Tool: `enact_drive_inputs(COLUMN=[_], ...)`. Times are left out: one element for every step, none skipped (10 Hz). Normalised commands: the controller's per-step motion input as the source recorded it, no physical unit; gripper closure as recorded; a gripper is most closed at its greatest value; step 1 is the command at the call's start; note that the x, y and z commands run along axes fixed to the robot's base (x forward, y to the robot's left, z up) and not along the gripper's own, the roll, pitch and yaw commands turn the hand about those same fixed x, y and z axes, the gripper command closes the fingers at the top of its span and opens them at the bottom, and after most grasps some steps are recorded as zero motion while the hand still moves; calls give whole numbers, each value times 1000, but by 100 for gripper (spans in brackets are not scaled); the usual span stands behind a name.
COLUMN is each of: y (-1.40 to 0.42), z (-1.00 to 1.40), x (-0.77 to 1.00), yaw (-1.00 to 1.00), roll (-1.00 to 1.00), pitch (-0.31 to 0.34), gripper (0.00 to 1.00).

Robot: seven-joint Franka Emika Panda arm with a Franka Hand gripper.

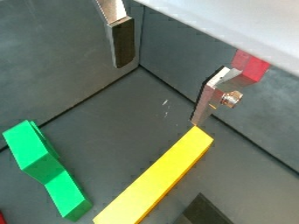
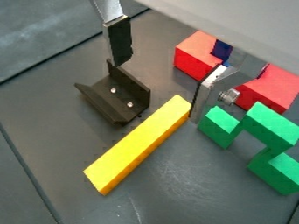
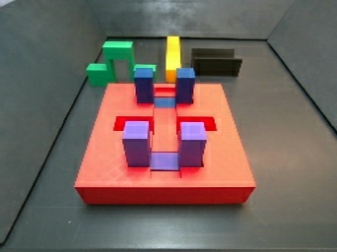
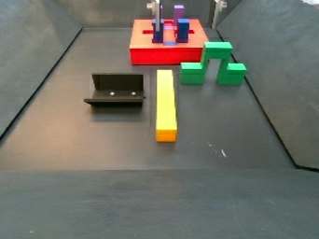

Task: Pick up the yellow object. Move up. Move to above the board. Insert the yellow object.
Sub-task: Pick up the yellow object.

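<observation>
Two tool (image 2: 166,72) fingers spread apart, empty, above yellow object (image 2: 140,143), board (image 2: 198,54) partly cut off

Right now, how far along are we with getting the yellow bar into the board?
Nothing looks done yet. The yellow object lies flat on the floor, ungrasped. The gripper hangs above it, fingers open and empty, so the pickup is only being approached. Grasping, lifting, moving above the board and inserting all remain.
</observation>
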Motion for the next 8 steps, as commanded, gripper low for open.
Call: enact_drive_inputs(y=[-191,-77,-43,-91,-100,-174,-106,-29], z=[-506,-651,-646,-569,-517,-466,-460,-546], x=[289,166,114,129,160,249,223,197], yaw=[-37,-74,-43,-40,-37,-14,-6,0], roll=[37,104,100,84,107,127,107,34], pitch=[-44,-83,-90,-90,-64,-31,-23,-66], gripper=[0,0,0,0,0,0,0,0])
